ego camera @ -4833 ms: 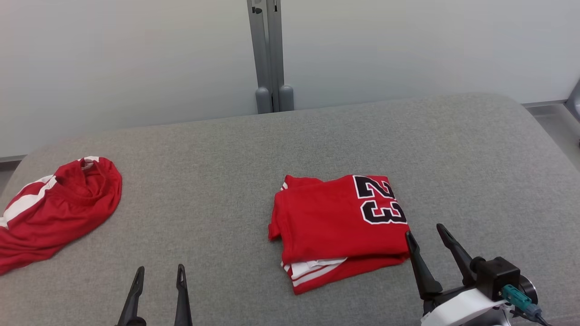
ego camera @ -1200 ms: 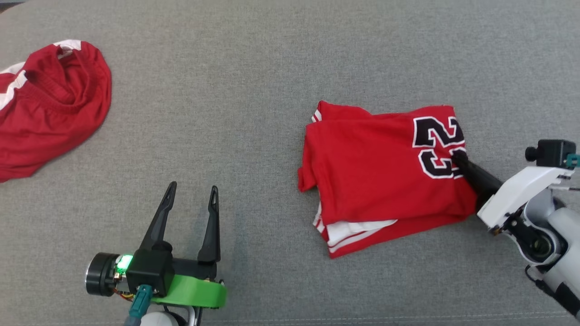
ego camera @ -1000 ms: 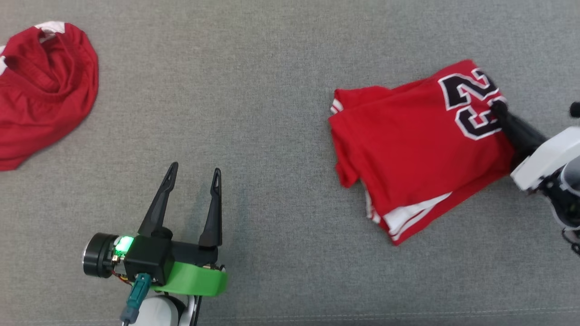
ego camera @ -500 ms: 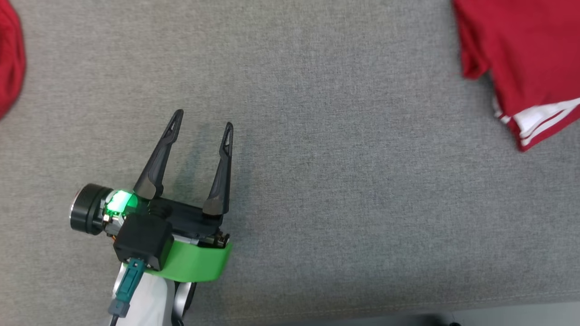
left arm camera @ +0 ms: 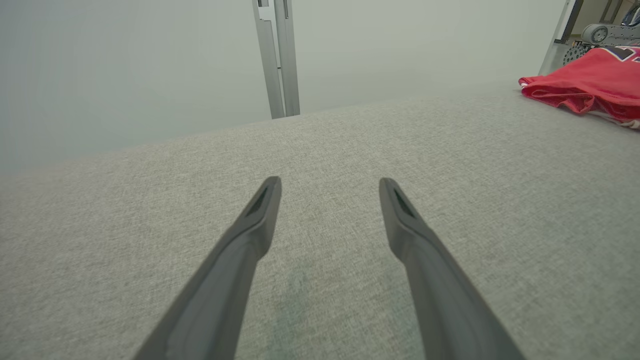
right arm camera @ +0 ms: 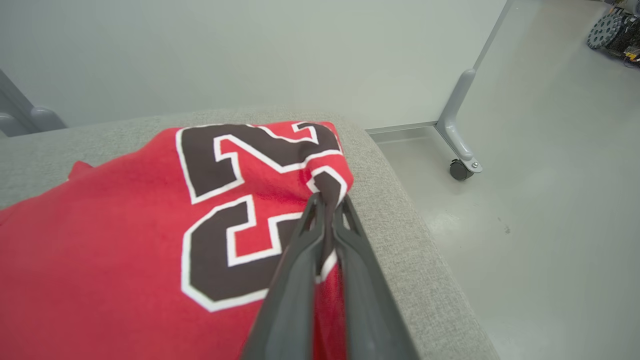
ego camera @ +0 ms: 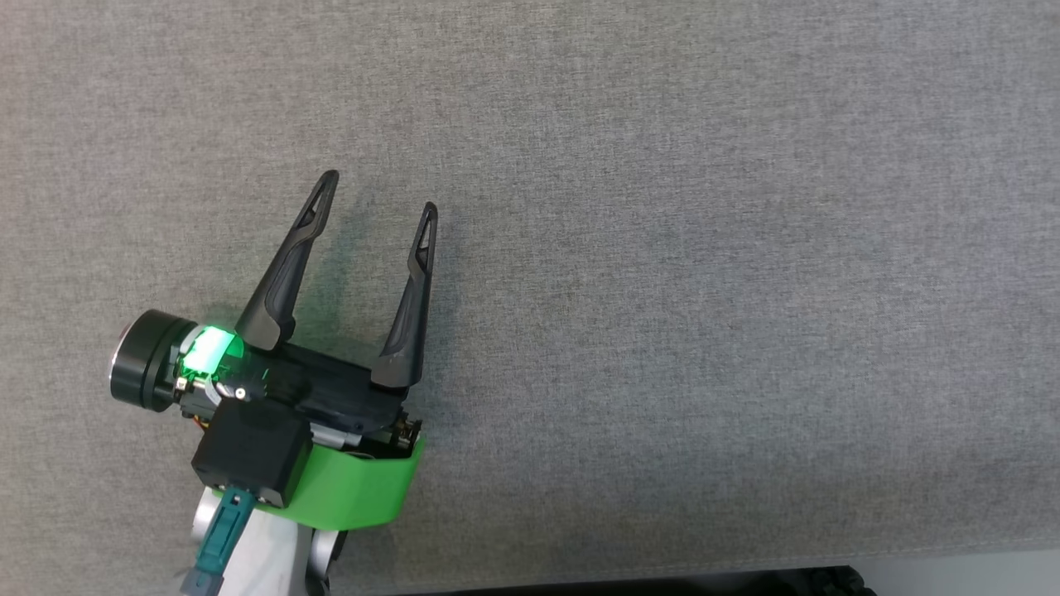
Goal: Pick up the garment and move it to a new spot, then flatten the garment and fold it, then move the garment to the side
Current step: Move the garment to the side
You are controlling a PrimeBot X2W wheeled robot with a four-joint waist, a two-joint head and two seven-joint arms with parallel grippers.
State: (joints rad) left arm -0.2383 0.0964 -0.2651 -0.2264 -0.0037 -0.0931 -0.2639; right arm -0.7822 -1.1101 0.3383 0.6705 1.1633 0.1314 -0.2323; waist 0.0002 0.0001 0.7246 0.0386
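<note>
The garment [right arm camera: 125, 235] is a folded red jersey with black, white-edged numbers. It lies near the right-hand rim of the grey padded table [right arm camera: 400, 240]. My right gripper [right arm camera: 327, 202] is shut on its edge, pinching a fold of the red cloth between its fingertips. In the left wrist view the same garment [left arm camera: 590, 85] lies far off at the upper right. My left gripper [ego camera: 377, 199] hovers open over bare grey fabric at the lower left of the head view, with nothing between its fingers [left arm camera: 250, 235].
The table's front edge [ego camera: 662, 563] runs along the bottom of the head view. A grey upright post [left arm camera: 277, 57] stands behind the table against a pale wall. To the right, a frame leg on a caster [right arm camera: 460, 167] rests on the grey floor.
The head camera has swung left and down, so both red garments and the right arm have left its picture. The right gripper has dragged the folded jersey toward the table's right end.
</note>
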